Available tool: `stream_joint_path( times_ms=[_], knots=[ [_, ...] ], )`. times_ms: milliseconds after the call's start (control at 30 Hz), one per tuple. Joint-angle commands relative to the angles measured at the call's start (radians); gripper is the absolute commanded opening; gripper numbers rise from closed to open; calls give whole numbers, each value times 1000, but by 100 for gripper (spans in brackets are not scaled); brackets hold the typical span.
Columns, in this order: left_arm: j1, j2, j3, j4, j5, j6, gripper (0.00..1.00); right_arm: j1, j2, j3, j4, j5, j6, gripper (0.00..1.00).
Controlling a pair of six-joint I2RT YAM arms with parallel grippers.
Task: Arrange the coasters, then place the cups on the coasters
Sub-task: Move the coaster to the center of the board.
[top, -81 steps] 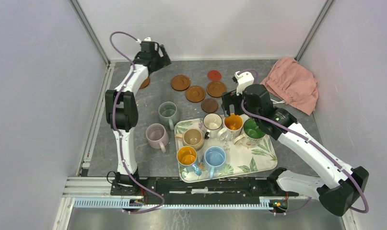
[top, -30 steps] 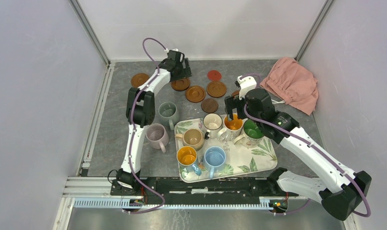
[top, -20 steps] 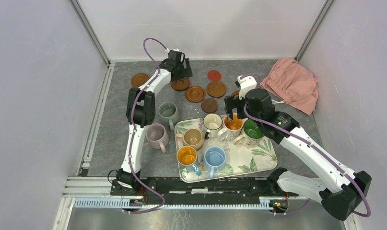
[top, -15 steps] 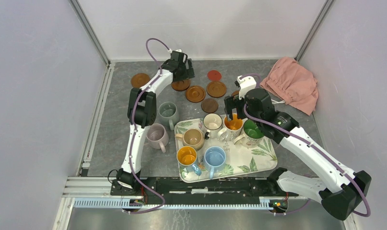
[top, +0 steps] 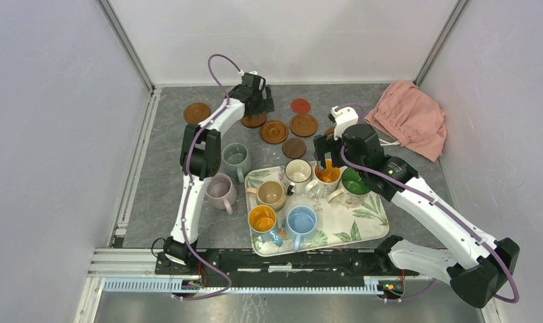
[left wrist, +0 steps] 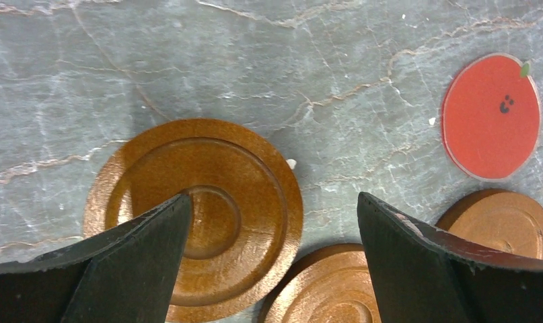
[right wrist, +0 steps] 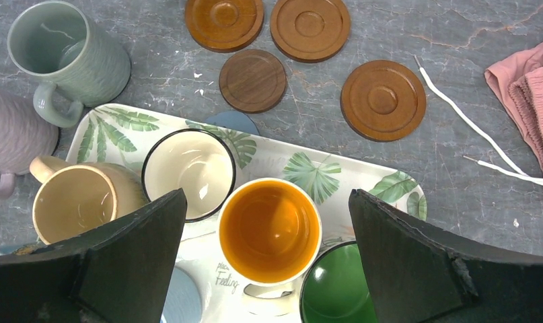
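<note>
Partly beneath tray (right wrist: 363, 176), grey-blue coaster (right wrist: 232, 122)

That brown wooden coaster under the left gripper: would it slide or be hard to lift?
Probably stiff and light: the wooden coaster looks like a thin turned disc. Lying flat on the smooth table, it would likely slide, not roll, if pushed. Its low rim may give the open left gripper little to pinch.

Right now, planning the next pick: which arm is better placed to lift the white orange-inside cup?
Right: the right gripper, open, hangs over the white orange-inside cup; the left gripper is over a brown coaster.
</note>
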Motion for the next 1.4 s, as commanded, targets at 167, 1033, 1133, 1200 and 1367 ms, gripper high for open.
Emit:
stream_joint_path(
  times_ms=[167,1033,1133,1200,1367],
  knots=[
    [79,29,5,-76,-12,8,100,-5,10,20,32,-5,0,98],
    [161,35,45,-83,10,19,100,-5,39,39,35,-8,-10,98],
    [159,17,55,-80,22,24,100,-4,38,44,29,-7,-12,98],
    [158,0,60,-76,28,28,100,-3,35,47,26,-4,-12,98],
    [154,-35,73,-70,35,38,100,-5,22,38,26,-2,-9,98]
  ],
)
